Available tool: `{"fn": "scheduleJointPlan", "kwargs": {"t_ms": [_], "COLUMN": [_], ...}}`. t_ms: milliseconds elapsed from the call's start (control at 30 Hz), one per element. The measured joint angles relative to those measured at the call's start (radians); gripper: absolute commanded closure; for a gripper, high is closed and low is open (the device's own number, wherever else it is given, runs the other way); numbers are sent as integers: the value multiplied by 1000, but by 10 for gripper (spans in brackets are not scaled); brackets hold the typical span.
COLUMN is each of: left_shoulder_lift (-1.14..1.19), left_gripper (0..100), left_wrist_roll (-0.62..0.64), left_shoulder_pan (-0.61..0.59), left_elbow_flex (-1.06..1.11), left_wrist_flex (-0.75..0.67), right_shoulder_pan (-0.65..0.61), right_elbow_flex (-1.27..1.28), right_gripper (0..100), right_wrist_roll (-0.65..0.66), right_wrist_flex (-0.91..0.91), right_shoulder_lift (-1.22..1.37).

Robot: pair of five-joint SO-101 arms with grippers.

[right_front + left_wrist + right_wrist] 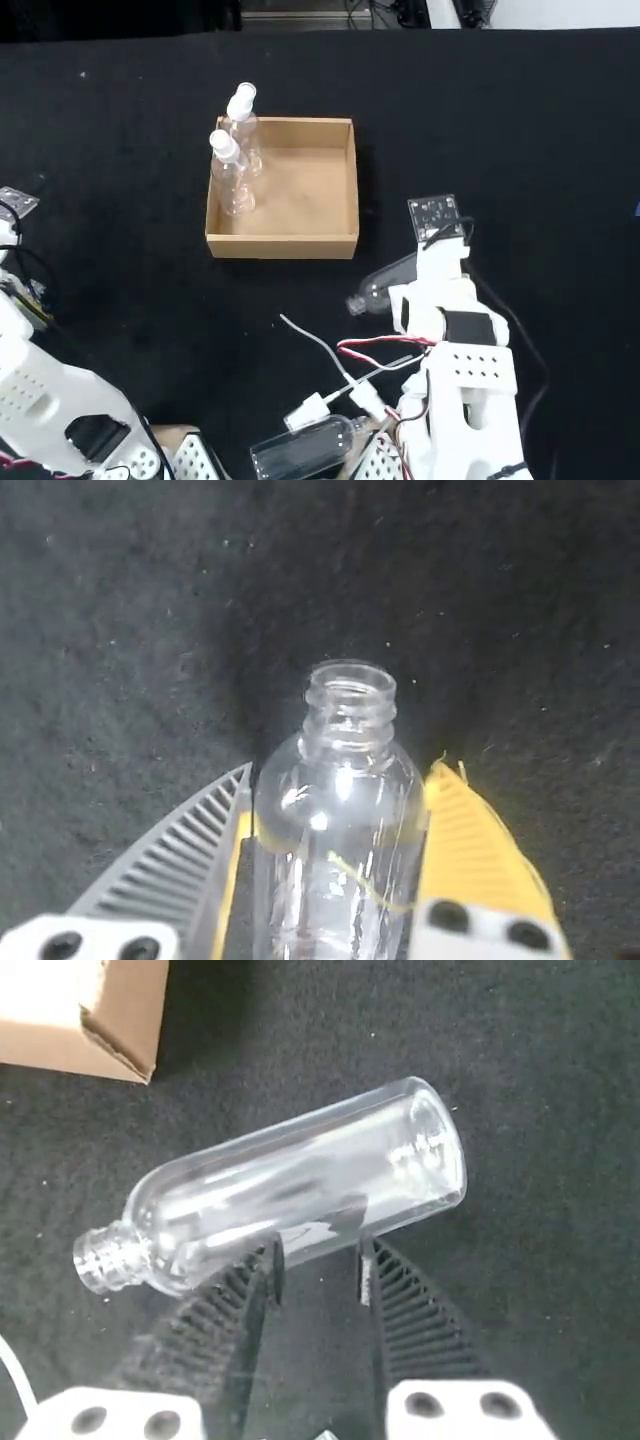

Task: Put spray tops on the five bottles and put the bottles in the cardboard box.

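Note:
Two clear bottles with white spray tops point(232, 160) stand in the left side of the cardboard box point(300, 243). A third clear bottle point(300, 1195), with no top, lies on its side on the black cloth near the box's front right corner point(383, 284). My right gripper point(318, 1260) is open, its black fingertips just short of that bottle's side. My left gripper point(340, 780) is shut on another topless bottle point(345, 810), whose open neck points away from the wrist. Another bottle shows at the front edge of the table point(305, 447).
A white spray top point(305, 411) with a thin tube lies on the cloth between the arms, beside red and white wires point(375, 347) from the right arm point(450, 340). The black table stretches wide behind and beside the box.

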Motion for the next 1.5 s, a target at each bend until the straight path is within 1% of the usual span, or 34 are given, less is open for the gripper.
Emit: {"fn": "scheduleJointPlan", "kwargs": {"t_ms": [333,467,533,667,767,833,933,1033,1133,1233,1333,1500], "left_shoulder_lift": [0,-58,-120,-250,-322,-362,-394,-397,-397,-397,-397,-397], "left_gripper": [795,795,795,803,853,870,869,869,869,869,869,869], "left_wrist_roll": [9,146,167,193,258,299,321,331,331,331,331,331], "left_shoulder_pan": [6,12,29,74,115,129,127,121,106,104,89,77], "left_elbow_flex": [0,0,3,60,103,114,114,115,141,157,157,157], "left_wrist_flex": [2,31,66,141,187,198,193,204,204,203,203,203], "right_shoulder_pan": [-2,-2,0,0,0,0,-12,-84,-222,-370,-473,-505], "right_elbow_flex": [3,-9,-48,-155,-253,-328,-427,-482,-494,-483,-413,-402], "right_gripper": [875,875,875,875,875,875,875,875,874,874,873,808], "right_wrist_roll": [0,2,11,126,206,269,371,485,542,526,512,512], "right_wrist_flex": [0,46,84,195,316,405,526,620,700,712,663,611], "right_shoulder_lift": [18,18,18,18,18,18,18,18,18,18,18,18]}}
